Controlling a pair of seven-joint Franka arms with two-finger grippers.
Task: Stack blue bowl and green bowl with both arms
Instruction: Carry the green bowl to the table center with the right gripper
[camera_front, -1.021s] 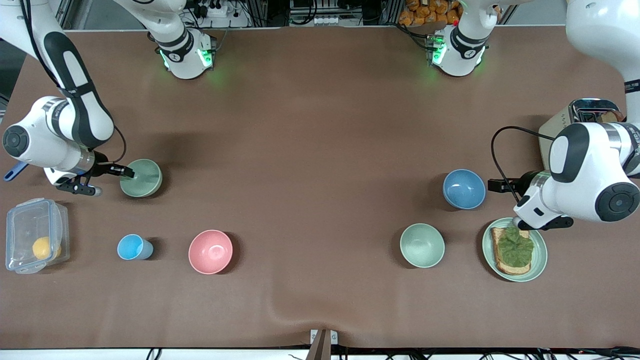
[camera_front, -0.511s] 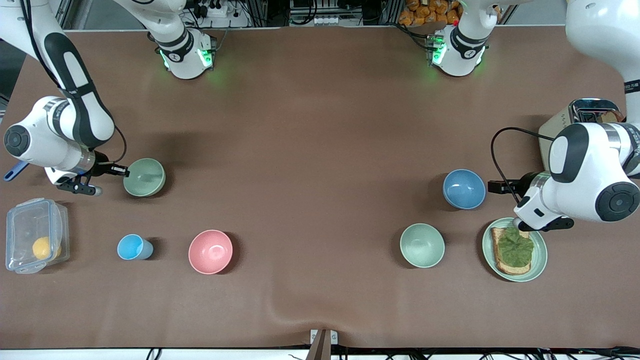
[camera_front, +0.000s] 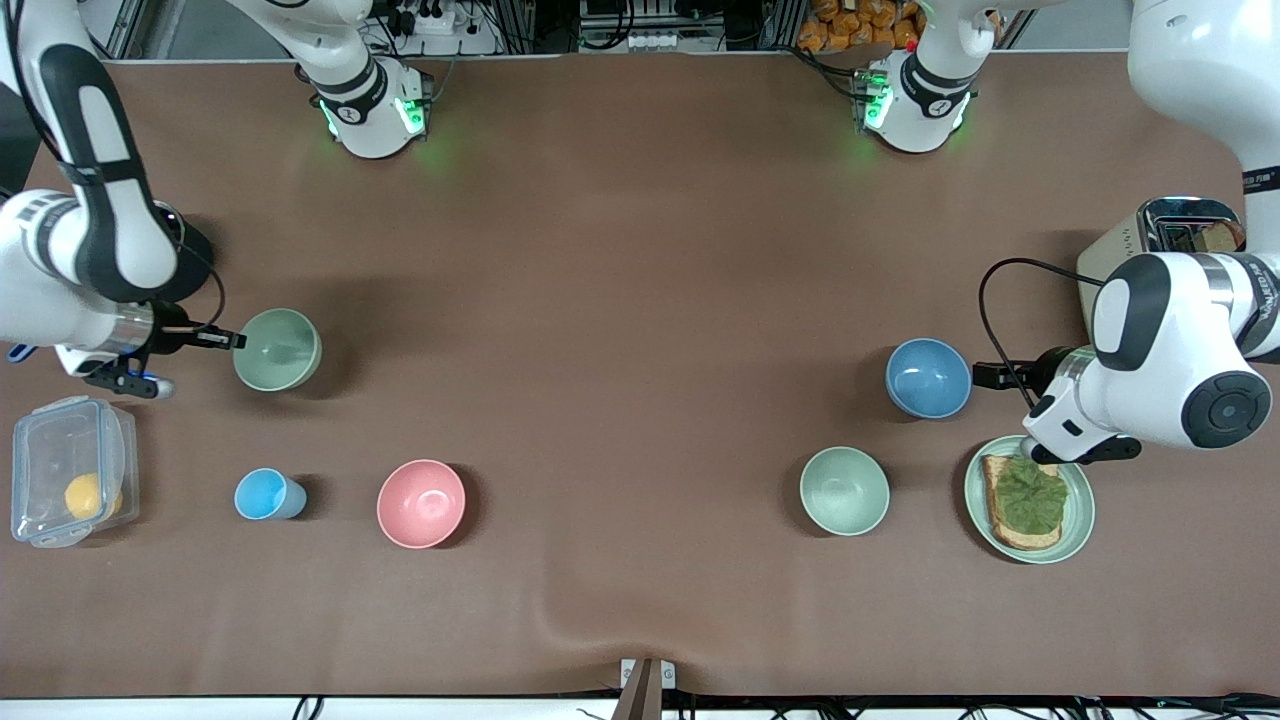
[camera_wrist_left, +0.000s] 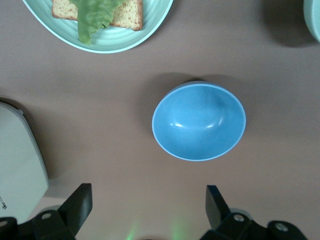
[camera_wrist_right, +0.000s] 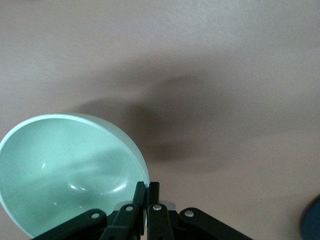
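Since a second ago our right arm has pulled back toward its end of the tabletop (camera_front: 640, 250) and carried the green bowl (camera_front: 278, 349) a little with it; our left arm has barely stirred. Our right claw (camera_wrist_right: 147, 192) is pinched shut on that bowl's rim, and the bowl seems just lifted, tilted in the wrist view. Our left claw (camera_wrist_left: 150, 200) is spread wide, hanging just beside the blue bowl (camera_wrist_left: 199, 121), which sits empty on the tabletop near the left arm's end, not yet gripped. We judge the pick-up step is in hand: next the left claw must close over the blue rim, and one bowl must travel to the other. A clear lidded box (camera_front: 70, 470) holds a yellow fruit; the green plate (camera_front: 1080, 500) carries toast with lettuce; the pink bowl (camera_front: 421, 503) is empty.
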